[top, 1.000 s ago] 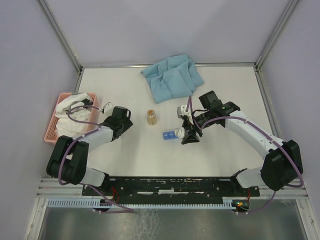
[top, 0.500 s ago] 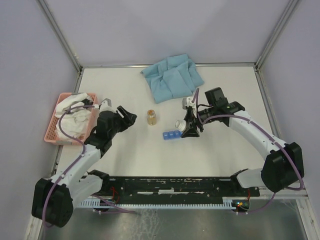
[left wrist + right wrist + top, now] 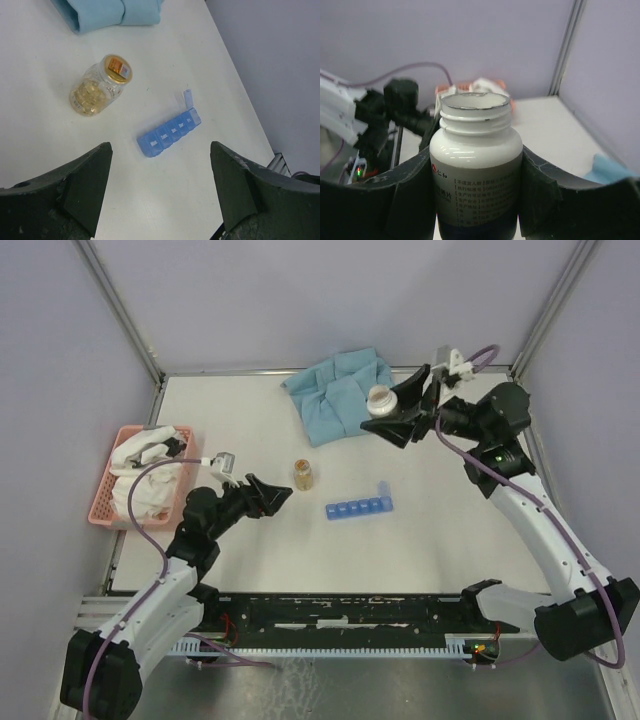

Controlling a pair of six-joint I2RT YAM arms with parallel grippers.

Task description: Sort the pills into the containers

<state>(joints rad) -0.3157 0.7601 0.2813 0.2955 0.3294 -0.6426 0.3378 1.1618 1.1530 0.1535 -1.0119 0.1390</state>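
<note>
Low in the frame's left half, the left gripper (image 3: 272,496) hangs with its black, blocky fingers well apart and nothing between them. Just past it, at centre, the strip (image 3: 358,507) lies flat on the matte white table (image 3: 440,540): glossy blue plastic, square lids in a row, the right end one flipped up. Left of it stands a clear ribbed jar (image 3: 304,474) of amber capsules. Upper right, the right gripper (image 3: 400,410) is clamped on a smooth white bottle (image 3: 379,397), uncapped, over the rumpled blue cloth (image 3: 335,390). A second ago that bottle was held up over the strip's right end, and the left gripper was near the pink basket (image 3: 103,490).
</note>
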